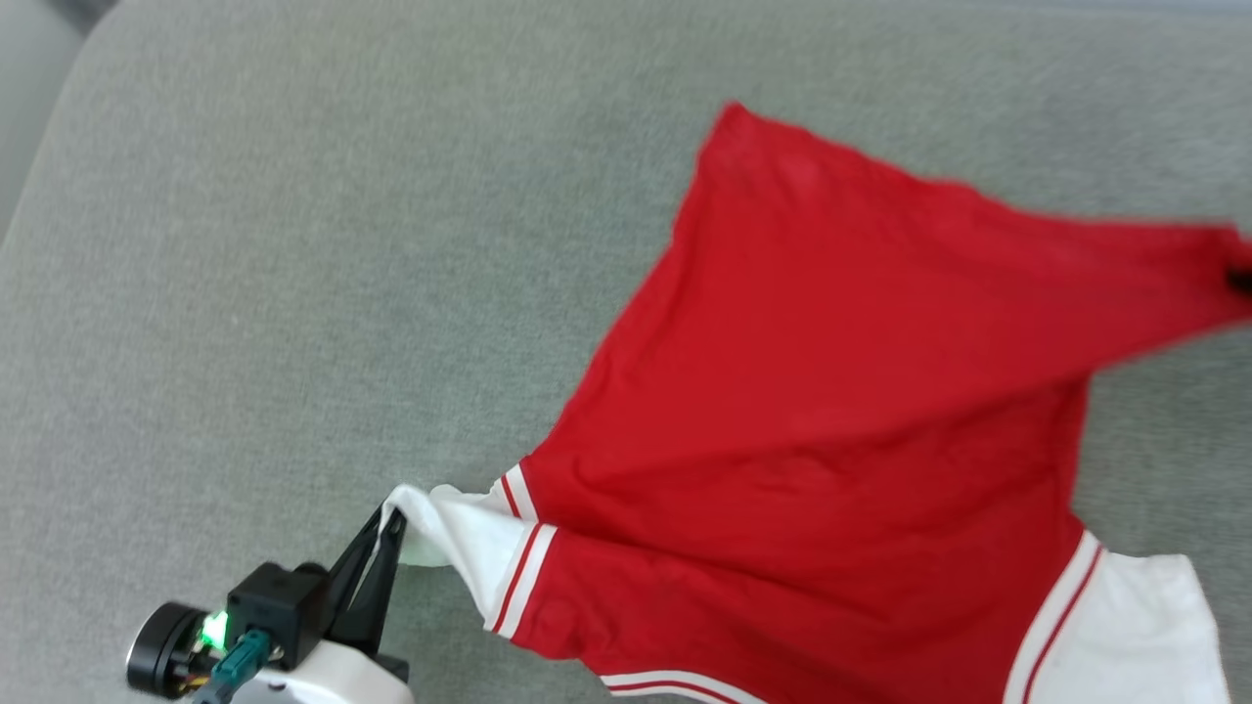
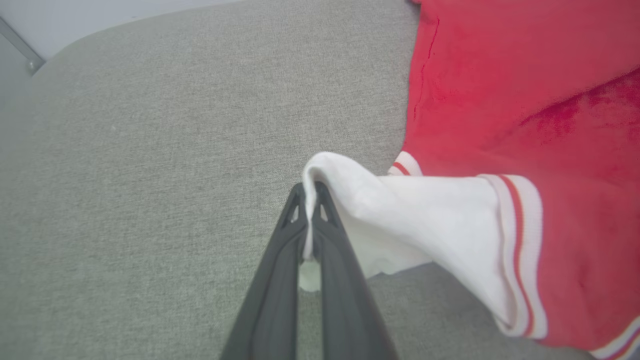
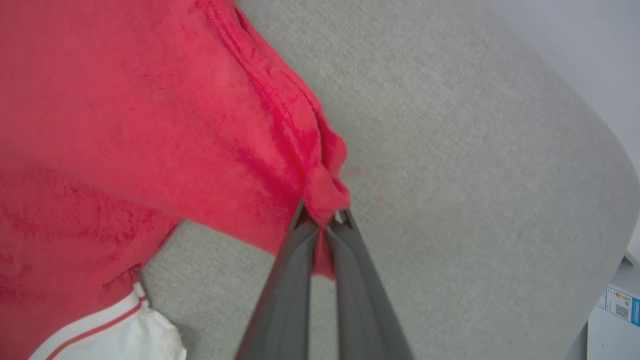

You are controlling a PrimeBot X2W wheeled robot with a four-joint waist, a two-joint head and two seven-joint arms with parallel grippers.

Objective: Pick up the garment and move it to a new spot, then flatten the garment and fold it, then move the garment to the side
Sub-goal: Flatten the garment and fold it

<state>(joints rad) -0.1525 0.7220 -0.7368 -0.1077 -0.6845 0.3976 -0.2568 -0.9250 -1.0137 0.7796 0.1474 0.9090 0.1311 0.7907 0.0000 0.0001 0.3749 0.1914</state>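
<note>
The garment (image 1: 831,391), a red shirt with white short sleeves and red-and-white striped trim, is spread over the grey cushion and pulled taut between two corners. My left gripper (image 1: 389,518) at the lower left is shut on the tip of one white sleeve (image 2: 400,220), which shows pinched between its dark fingers (image 2: 310,195). My right gripper (image 3: 322,217) is shut on a bunched red hem corner (image 3: 325,190); in the head view that corner reaches the right edge (image 1: 1234,256). The other white sleeve (image 1: 1144,626) lies at the lower right.
The grey fabric cushion (image 1: 293,293) extends widely to the left and behind the shirt. Its rounded edge (image 3: 600,130) curves past my right gripper, with a pale wall beyond and a small box (image 3: 617,305) below it.
</note>
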